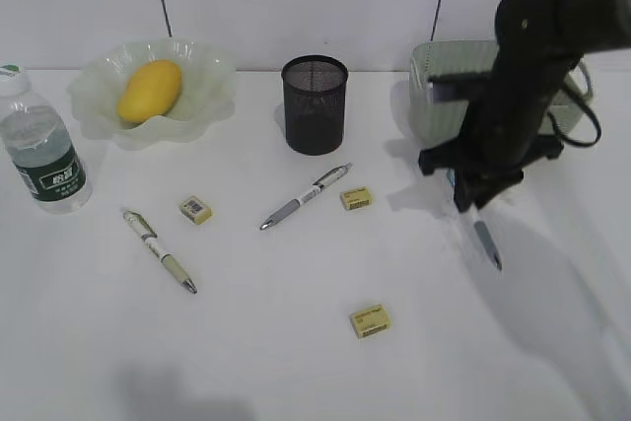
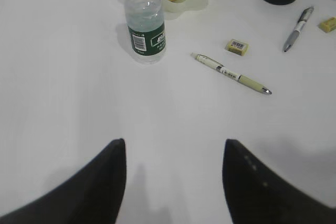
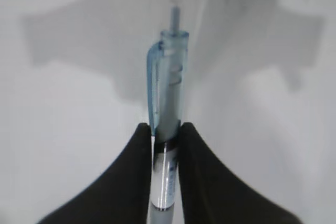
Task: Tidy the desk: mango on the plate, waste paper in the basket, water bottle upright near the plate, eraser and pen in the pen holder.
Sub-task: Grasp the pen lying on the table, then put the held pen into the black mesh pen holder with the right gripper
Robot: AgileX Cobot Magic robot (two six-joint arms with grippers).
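The mango (image 1: 150,90) lies on the green ruffled plate (image 1: 207,66) at the back left. The water bottle (image 1: 44,150) stands upright left of the plate. The black mesh pen holder (image 1: 315,105) stands at the back middle, and the green basket (image 1: 439,76) is behind my right arm. My right gripper (image 1: 471,199) is shut on a pale blue pen (image 1: 487,244) and holds it above the desk; the right wrist view shows the jaws (image 3: 164,127) clamping the pen (image 3: 168,93). My left gripper (image 2: 173,145) is open and empty over bare desk. The waste paper is out of view.
A cream pen (image 1: 158,249) and a silver pen (image 1: 306,196) lie on the desk. Three yellow erasers lie loose: one (image 1: 195,209) near the cream pen, one (image 1: 356,198) by the silver pen, one (image 1: 370,320) toward the front.
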